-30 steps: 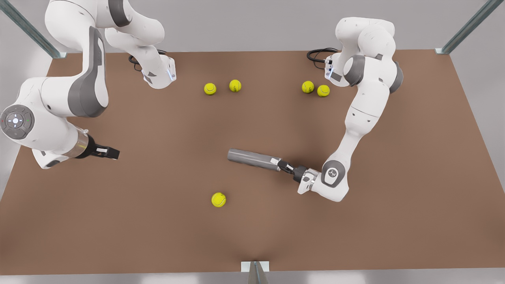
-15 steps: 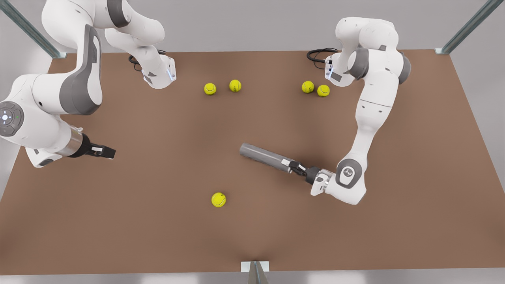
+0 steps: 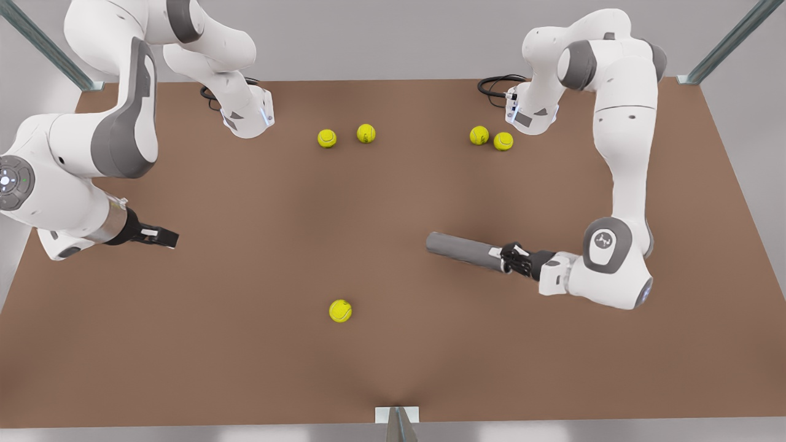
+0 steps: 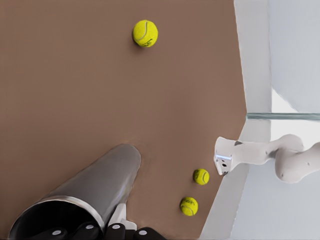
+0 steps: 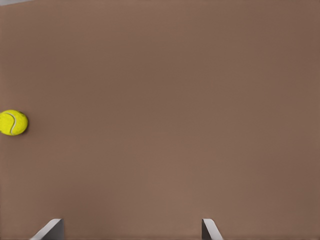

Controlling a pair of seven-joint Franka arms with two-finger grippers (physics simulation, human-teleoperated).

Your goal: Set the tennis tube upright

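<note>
While the right gripper [image 3: 167, 236] hangs with fingers spread and empty near the tabletop's [image 3: 245, 344] left edge as the front view shows it, the tennis tube [image 3: 463, 250] is held tilted right of centre, the left gripper [image 3: 511, 258] clamped on its rim end.

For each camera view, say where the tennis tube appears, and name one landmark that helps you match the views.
Front view: the tennis tube is held tilted over the brown table, right of centre, its right end in the left gripper.
Left wrist view: the tube runs away from the camera, its silvery rim nearest, fingers at that rim.
Right wrist view: no tube here.
Shared landmark: the lone yellow ball.
</note>
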